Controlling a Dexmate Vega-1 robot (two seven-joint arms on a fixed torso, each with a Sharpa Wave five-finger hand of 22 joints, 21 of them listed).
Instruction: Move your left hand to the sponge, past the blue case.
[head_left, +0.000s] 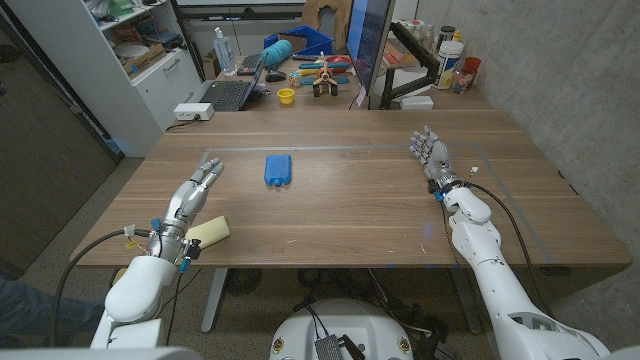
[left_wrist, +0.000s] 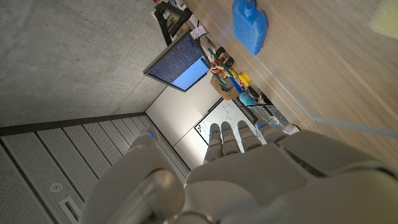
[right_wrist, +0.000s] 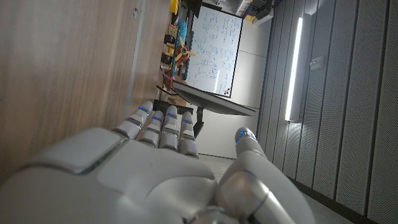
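**Left hand waiting beside the sponge, blue case ahead**

The left hand (head_left: 194, 196) is over the near left part of the bench (head_left: 360, 215), fingers stretched forward and lightly apart, grasping nothing. The sponge (head_left: 208, 232), a pale yellow block, lies just beside the hand's wrist, on the inner side and slightly behind the fingertips. The blue case (head_left: 278, 169) lies well ahead of the fingertips and off toward the robot's right, near the bench's middle; in the left wrist view it shows beyond the fingers (left_wrist: 237, 135), with a corner of the sponge (left_wrist: 385, 20) at the picture's edge.

The right hand (head_left: 431, 155) is far across the bench, fingers extended and spread, released and holding nothing.

As things lie, the sponge is closer to the left hand than the case is, so the step probably calls for a short, low sweep inward and back rather than a long reach. Keeping the fingers loose and the palm raised off the wood should avoid pushing the sponge away; staying clear of the case would be wise if the route loops forward around it.
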